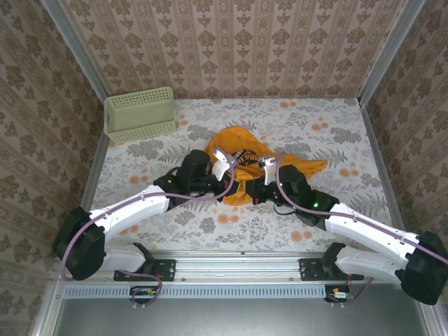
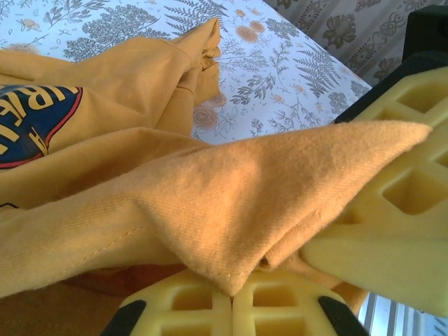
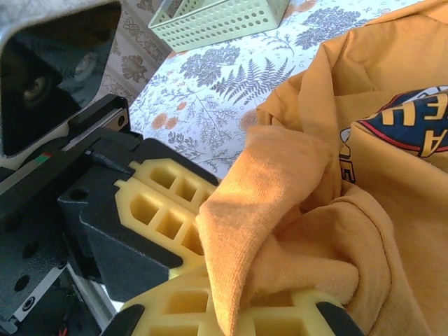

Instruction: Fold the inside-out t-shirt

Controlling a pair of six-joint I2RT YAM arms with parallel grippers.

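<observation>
The inside-out t-shirt (image 1: 234,142) lies crumpled in an orange-yellow heap at the middle of the flowered table, with a dark blue print (image 3: 416,127) facing up. My left gripper (image 1: 224,163) is at the heap's left side, my right gripper (image 1: 269,167) close beside it. In the left wrist view my left gripper (image 2: 232,297) is shut on a folded corner of the t-shirt (image 2: 231,189), which drapes over the jaws. In the right wrist view my right gripper (image 3: 234,308) is shut on another bunched fold of the t-shirt (image 3: 280,210). The two grippers nearly touch.
A pale green mesh basket (image 1: 140,113) stands at the back left near the wall. Patterned walls enclose the table on three sides. The left gripper's yellow fingers (image 3: 161,203) sit right beside my right jaws. Bare tablecloth (image 1: 350,140) lies to the right.
</observation>
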